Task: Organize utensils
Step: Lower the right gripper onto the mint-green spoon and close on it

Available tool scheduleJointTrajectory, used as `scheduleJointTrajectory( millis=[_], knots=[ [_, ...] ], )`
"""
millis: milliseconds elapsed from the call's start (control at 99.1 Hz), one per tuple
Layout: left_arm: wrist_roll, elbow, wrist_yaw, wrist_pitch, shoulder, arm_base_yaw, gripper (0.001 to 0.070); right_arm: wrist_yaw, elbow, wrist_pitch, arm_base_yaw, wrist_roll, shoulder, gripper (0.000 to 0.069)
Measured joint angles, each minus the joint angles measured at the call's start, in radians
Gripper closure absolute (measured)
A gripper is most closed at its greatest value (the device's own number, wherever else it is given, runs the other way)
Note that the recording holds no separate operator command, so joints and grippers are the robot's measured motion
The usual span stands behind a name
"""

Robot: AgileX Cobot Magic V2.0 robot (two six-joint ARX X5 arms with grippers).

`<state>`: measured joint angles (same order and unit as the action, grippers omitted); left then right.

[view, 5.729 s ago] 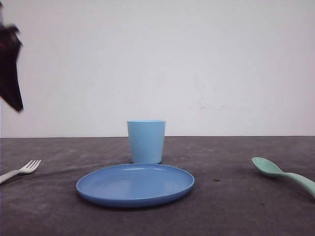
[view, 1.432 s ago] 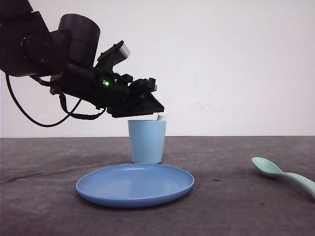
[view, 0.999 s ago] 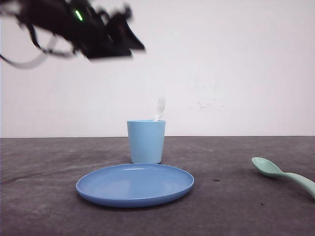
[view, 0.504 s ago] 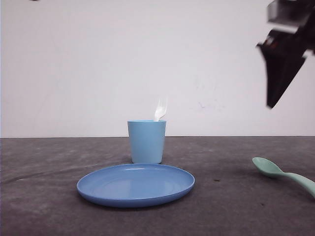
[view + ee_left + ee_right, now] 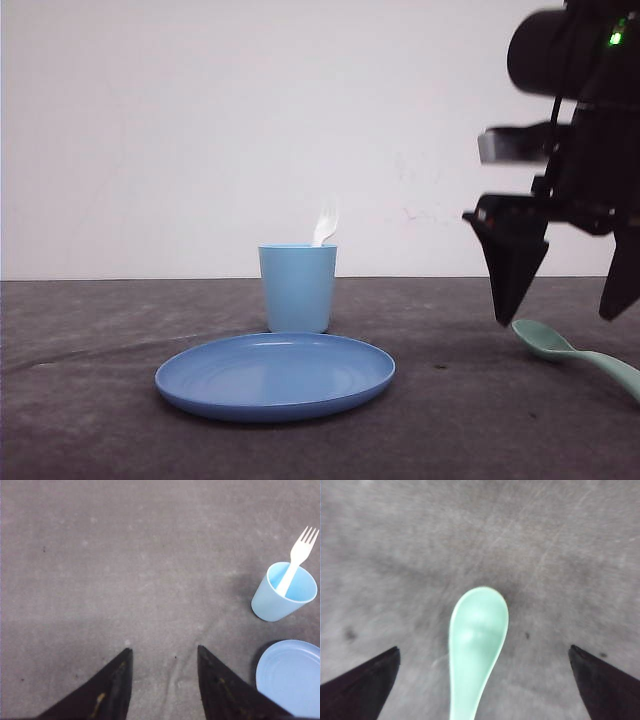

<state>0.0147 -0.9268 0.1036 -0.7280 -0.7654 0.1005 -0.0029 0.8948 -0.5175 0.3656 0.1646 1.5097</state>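
Observation:
The white fork (image 5: 325,224) stands tines-up in the light blue cup (image 5: 297,288); the left wrist view shows the fork (image 5: 296,561) leaning inside the cup (image 5: 283,595). The mint-green spoon (image 5: 575,355) lies on the table at the right. My right gripper (image 5: 562,320) hangs open just above it, one finger on each side. In the right wrist view the spoon (image 5: 476,639) lies bowl-up between the wide-open fingertips of my right gripper (image 5: 484,652). My left gripper (image 5: 164,650) is open over bare table, away from the cup.
A round blue plate (image 5: 275,374) sits in front of the cup, and its edge (image 5: 290,677) shows in the left wrist view. The dark grey table (image 5: 100,420) runs back to a white wall.
The left arm put the fork in the cup, let go and withdrew out of the front view. The right arm has come down from the upper right to just above the spoon.

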Motion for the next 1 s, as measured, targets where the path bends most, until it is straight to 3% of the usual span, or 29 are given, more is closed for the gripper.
scheduleJointTrajectory(
  millis=[303, 706, 767, 888, 999],
  knots=[
    [-0.001, 0.000, 0.000, 0.002, 0.000, 0.000, 0.0474, 0.000, 0.000, 0.042, 0.001, 0.000, 0.068, 0.0013],
    [-0.004, 0.000, 0.000, 0.005, 0.000, 0.000, 0.0474, 0.005, 0.000, 0.079, 0.033, 0.002, 0.072, 0.0086],
    [-0.004, 0.000, 0.000, 0.006, 0.000, 0.000, 0.0474, 0.006, 0.000, 0.081, 0.033, 0.007, 0.073, 0.0125],
    [-0.008, 0.000, 0.000, 0.005, 0.000, 0.000, 0.0474, 0.007, 0.000, 0.080, 0.033, 0.008, 0.077, 0.0265],
    [-0.014, 0.000, 0.000, 0.006, 0.000, 0.000, 0.0474, 0.007, 0.000, 0.080, 0.033, 0.008, 0.077, 0.0317]
  ],
)
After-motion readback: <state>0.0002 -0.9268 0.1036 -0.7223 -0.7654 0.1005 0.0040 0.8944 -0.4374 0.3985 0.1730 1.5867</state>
